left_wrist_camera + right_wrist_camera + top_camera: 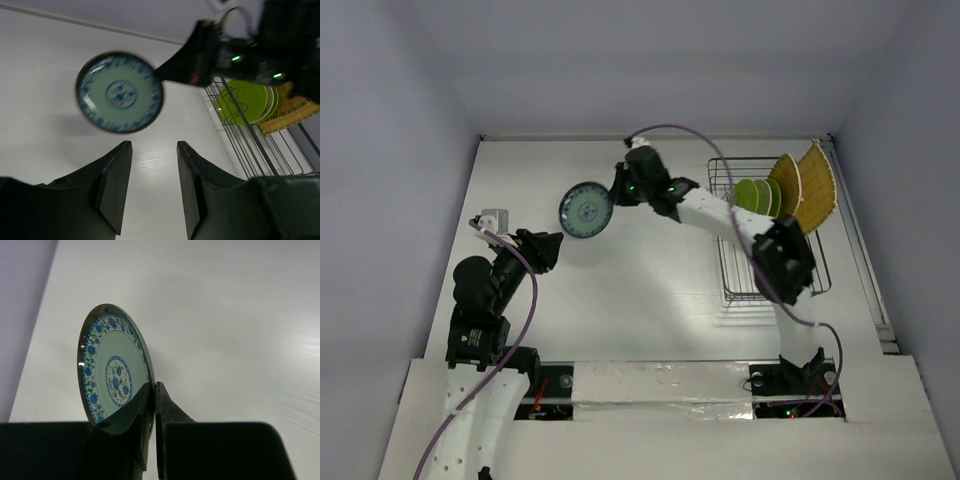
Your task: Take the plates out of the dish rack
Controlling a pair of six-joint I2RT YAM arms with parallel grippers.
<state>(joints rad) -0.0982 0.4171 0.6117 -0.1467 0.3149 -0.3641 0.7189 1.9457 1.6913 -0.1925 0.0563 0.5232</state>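
Note:
A blue-and-white patterned plate (586, 211) hangs above the table left of centre, pinched by its rim in my right gripper (616, 186). The right wrist view shows the plate (114, 372) on edge, with both jaws of my right gripper (153, 388) shut on its rim. My left gripper (548, 250) sits low at the left, open and holding nothing. From the left wrist, the plate (120, 93) floats beyond my open left gripper (154, 146). The wire dish rack (740, 272) at the right holds green plates (757, 196) and two woven tan ones (806, 187).
The rack (250, 145) stretches along the right side of the left wrist view with a green plate (247, 101) in it. Purple walls close the table at the back and sides. A purple cable loops over my right arm.

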